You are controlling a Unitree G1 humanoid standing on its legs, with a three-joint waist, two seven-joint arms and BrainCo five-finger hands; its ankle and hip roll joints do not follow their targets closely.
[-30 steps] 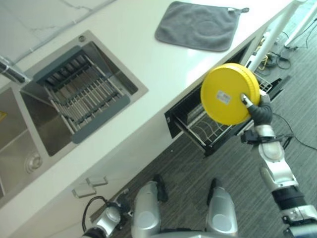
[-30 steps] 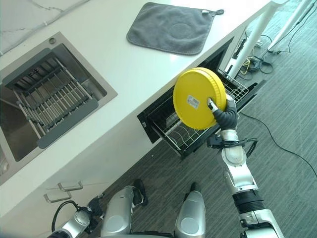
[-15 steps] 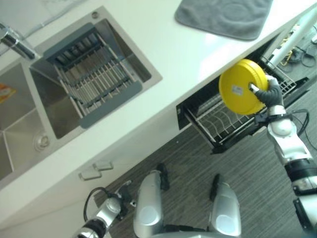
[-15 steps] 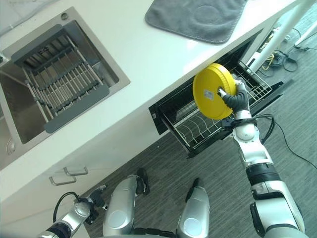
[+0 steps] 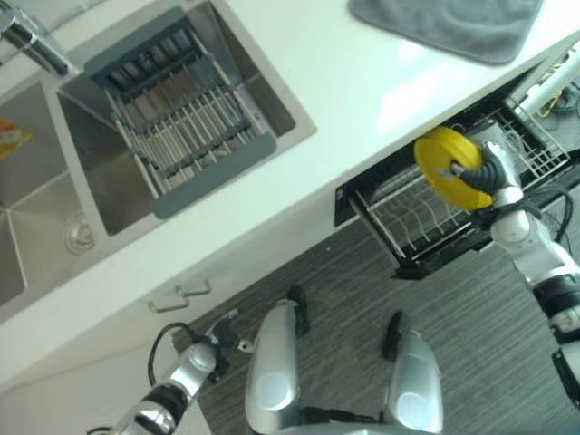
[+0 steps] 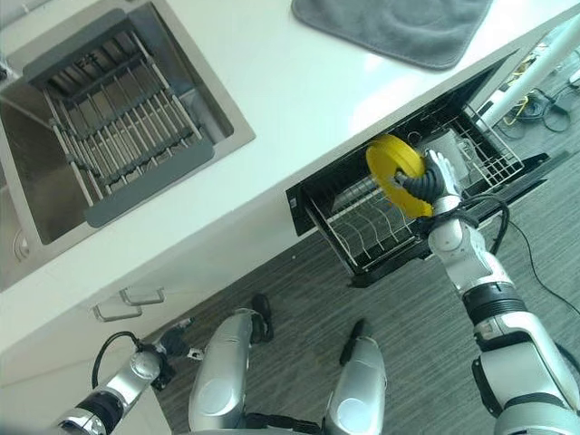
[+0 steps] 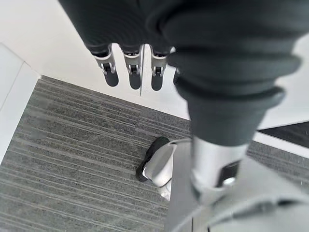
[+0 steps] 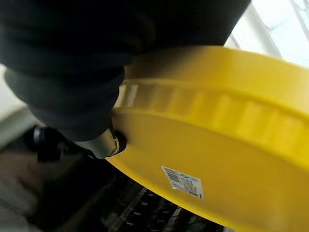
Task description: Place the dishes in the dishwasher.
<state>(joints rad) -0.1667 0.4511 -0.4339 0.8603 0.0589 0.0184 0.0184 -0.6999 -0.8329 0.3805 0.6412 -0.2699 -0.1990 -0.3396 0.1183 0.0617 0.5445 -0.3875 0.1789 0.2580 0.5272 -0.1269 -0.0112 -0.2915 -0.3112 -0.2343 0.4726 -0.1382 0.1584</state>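
My right hand (image 5: pixel 492 174) is shut on a round yellow plate (image 5: pixel 447 166), thumb against its underside where a small label shows (image 8: pixel 182 181). The plate stands nearly on edge, low over the wire rack (image 5: pixel 412 220) of the dishwasher drawer (image 6: pixel 381 258) that is pulled out from under the white counter (image 5: pixel 362 82). Whether the plate touches the rack's tines I cannot tell. Down at the lower left, beside the cabinet front, hangs my left hand (image 5: pixel 203 355); in the left wrist view its fingers (image 7: pixel 131 72) point straight down, relaxed and holding nothing.
A steel sink (image 5: pixel 109 181) holds a grey drying rack (image 5: pixel 186 127) at the left of the counter. A grey cloth (image 5: pixel 453 23) lies on the counter above the drawer. A white basket (image 5: pixel 535 149) sits at the drawer's right end. Grey carpet (image 5: pixel 344 290) covers the floor.
My right hand has lowered the yellow plate from above the counter edge down into the open drawer, turning it more on edge. The head camera has shifted, so the whole scene moved.
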